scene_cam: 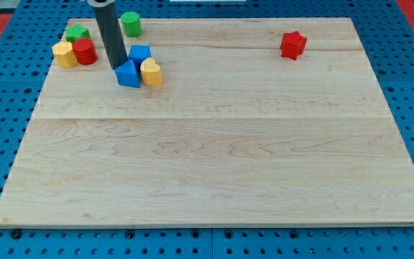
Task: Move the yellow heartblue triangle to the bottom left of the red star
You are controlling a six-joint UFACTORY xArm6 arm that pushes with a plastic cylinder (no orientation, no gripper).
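The yellow heart [152,72] lies at the view's upper left, touching the right side of a blue triangle [129,74]. A blue cube [140,53] sits just above them. The red star [292,44] lies far off at the view's upper right. My tip [118,67] rests on the board right at the blue triangle's upper left edge, to the left of the yellow heart. The rod rises from there out of the view's top.
A red cylinder [85,52], a yellow block [64,54] and a green star [77,33] cluster at the view's far upper left. A green cylinder [131,23] stands near the top edge. The wooden board [214,144] lies on a blue pegboard table.
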